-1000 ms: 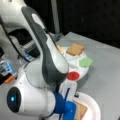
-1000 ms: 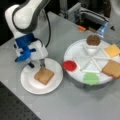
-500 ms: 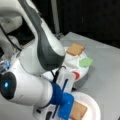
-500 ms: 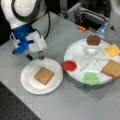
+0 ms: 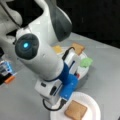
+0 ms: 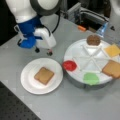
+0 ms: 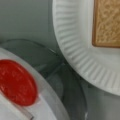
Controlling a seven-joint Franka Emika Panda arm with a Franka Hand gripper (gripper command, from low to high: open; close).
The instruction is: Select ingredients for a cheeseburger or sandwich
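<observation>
One toast slice (image 5: 75, 110) lies flat on the white plate (image 5: 95, 106) in a front view. The arm's blue-and-white wrist fills the middle of that view and hides the gripper's fingertips, so its state is not read here. Beyond the arm the divided tray (image 5: 84, 71) shows a second toast slice (image 5: 78, 48), the cheese square (image 5: 58, 49) and the green leaf piece (image 5: 86, 62). In a front view the gripper (image 6: 43, 51) hangs over bare table with its two dark tips standing apart and nothing between them. I judge it empty and spread. The plated toast (image 6: 44, 75) sits below the gripper toward the view's bottom, clear of the fingers. The tray (image 6: 75, 81) stands to the gripper's right, with the red disc (image 6: 69, 65) nearest to it. Farther off are the patty (image 6: 93, 39), the cheese (image 6: 112, 50), the spare toast (image 6: 112, 68) and the green piece (image 6: 91, 78), each on the tray's rim. Wrist view shows no fingers, only the plate rim (image 7: 72, 50) with a toast edge (image 7: 107, 22) and the red disc (image 7: 16, 82) on the tray lip. Change over the last second: the gripper was right over the plate and has since lifted off and away from it, leaving the toast behind. Reading: the base slice is placed, while the patty, cheese and top slice are unstacked. No label or writing is legible anywhere.
</observation>
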